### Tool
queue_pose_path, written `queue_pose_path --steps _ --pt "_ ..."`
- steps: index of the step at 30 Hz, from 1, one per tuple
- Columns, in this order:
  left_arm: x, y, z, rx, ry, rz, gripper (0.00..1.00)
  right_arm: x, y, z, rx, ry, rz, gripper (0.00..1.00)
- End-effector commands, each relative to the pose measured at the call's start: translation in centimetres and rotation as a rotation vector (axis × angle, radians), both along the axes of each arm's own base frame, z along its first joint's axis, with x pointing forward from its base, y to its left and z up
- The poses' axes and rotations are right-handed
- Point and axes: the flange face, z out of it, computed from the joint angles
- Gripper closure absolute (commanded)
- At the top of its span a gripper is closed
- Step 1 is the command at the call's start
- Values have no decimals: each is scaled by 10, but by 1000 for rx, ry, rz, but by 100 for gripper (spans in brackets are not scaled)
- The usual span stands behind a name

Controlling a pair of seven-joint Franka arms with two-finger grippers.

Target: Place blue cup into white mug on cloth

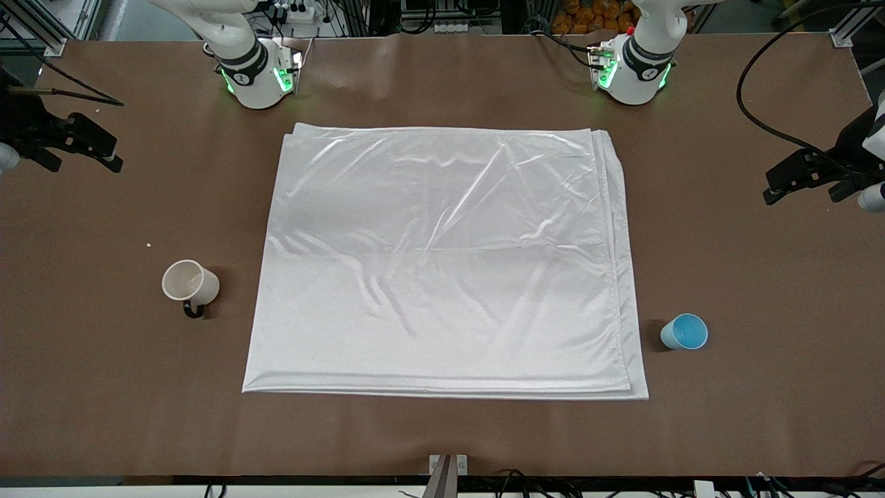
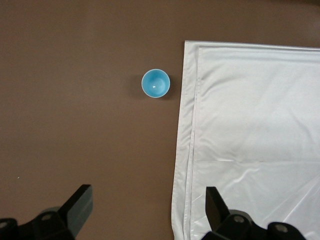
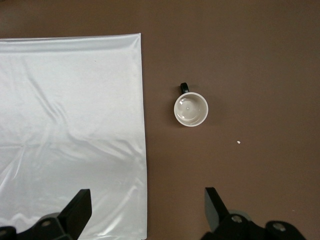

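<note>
The blue cup stands upright on the bare table beside the cloth, toward the left arm's end; it also shows in the left wrist view. The white mug with a black handle stands upright on the table beside the cloth toward the right arm's end, and shows in the right wrist view. My left gripper is open and empty, high over the cloth's edge. My right gripper is open and empty, high over the cloth's other edge. Nothing lies on the cloth.
The brown table holds only the cloth and the two cups. The arm bases stand at the edge farthest from the front camera. A small white crumb lies near the mug.
</note>
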Motion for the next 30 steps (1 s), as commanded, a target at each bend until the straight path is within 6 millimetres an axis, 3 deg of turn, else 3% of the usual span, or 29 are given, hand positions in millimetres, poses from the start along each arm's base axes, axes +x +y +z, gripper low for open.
queue_pose_path --steps 1,8,16,19,24,30 --pt "-1 2 0 23 2 -21 0 0 -4 -2 -27 9 6 0" --pt "0 5 1 21 1 -12 0 0 -5 -2 -27 9 3 0" --pt "7 8 -12 19 22 -12 0 5 -6 -9 -25 23 0 0" --pt "22 10 -40 26 65 -28 0 11 -9 -18 -23 35 -3 0" --pt "45 19 -69 22 54 -18 0 28 -21 -46 -16 78 -19 0" --pt "78 41 -128 52 57 -2 0 59 -37 -105 -1 148 -40 0"
